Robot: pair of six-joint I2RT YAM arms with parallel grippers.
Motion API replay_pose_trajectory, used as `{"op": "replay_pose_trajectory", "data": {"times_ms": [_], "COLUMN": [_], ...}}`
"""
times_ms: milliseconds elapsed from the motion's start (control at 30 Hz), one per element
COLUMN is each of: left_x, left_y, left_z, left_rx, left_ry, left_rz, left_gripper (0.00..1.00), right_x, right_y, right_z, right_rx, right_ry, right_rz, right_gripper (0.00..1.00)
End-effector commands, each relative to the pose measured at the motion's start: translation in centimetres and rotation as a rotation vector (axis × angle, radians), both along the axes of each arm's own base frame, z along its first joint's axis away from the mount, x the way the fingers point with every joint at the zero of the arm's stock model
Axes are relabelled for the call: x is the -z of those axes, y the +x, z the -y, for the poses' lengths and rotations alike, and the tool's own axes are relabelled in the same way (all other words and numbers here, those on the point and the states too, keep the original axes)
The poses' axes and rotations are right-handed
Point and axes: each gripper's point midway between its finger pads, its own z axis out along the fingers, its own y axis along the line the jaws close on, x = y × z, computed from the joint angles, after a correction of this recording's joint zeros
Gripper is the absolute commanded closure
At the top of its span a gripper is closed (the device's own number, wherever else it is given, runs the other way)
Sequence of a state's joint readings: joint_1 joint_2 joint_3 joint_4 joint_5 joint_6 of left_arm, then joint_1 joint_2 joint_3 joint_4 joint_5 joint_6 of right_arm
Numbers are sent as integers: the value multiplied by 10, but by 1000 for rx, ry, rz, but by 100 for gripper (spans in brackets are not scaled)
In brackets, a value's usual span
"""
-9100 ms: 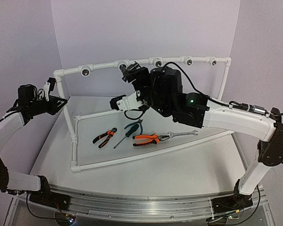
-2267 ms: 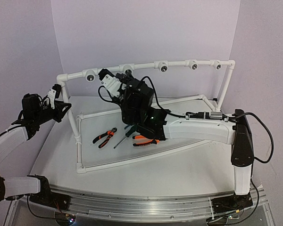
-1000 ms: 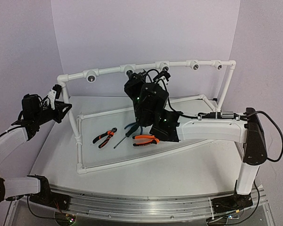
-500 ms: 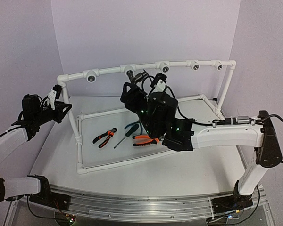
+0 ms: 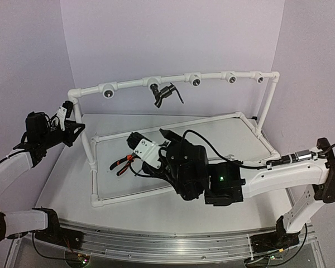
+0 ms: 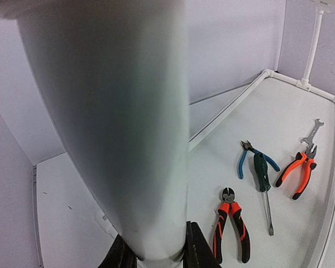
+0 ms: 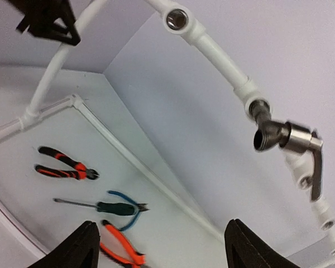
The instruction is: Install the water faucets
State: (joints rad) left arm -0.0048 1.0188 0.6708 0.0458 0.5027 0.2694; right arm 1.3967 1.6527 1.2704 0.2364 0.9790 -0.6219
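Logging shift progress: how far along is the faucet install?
Done: the dark metal lever faucet sits in a socket on the top rail of the white pipe frame. In hand: the left gripper clamps the frame's corner post; the right gripper hangs open, apart from the faucet. Left: four other sockets empty; no spare faucet visible.

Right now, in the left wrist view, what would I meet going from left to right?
The white pipe → orange-and-black cutters → green-handled screwdriver → orange-handled pliers. The blue pliers and the wrench overlap their neighbours, so I leave them out.
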Motion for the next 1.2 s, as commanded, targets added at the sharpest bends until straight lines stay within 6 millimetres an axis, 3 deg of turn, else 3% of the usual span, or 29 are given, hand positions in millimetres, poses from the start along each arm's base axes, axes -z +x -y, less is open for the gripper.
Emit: {"op": "replay_pose_trajectory", "data": {"times_ms": [0, 100, 200, 433, 600, 767, 1000, 1167], "left_x": [100, 106, 114, 123, 124, 121, 118, 116], "left_y": [-61, -76, -86, -90, -88, -87, -86, -84], "left_z": [18, 18, 18, 17, 18, 20, 21, 22], "left_rx": [193, 226, 246, 247, 248, 251, 252, 260], "left_ry": [162, 201, 219, 214, 207, 192, 189, 184], "left_rz": [-346, -359, -374, -410, -405, -399, -388, -381], "left_gripper": [100, 100, 100, 100, 100, 100, 100, 100], "right_x": [-47, -54, -46, -60, -58, -64, -69, -84], "right_y": [8, 6, 7, 15, 51, 81, 109, 114], "right_z": [16, 11, 11, 20, 29, 16, 15, 17], "right_rx": [12, -46, -99, -132, -144, -152, -110, -66], "right_ry": [-474, -663, -906, -1106, -1177, -1193, -1178, -1143], "right_rz": [348, 402, 413, 429, 407, 422, 422, 443], "right_gripper": [23, 24, 25, 27, 21, 21, 30, 45]}}
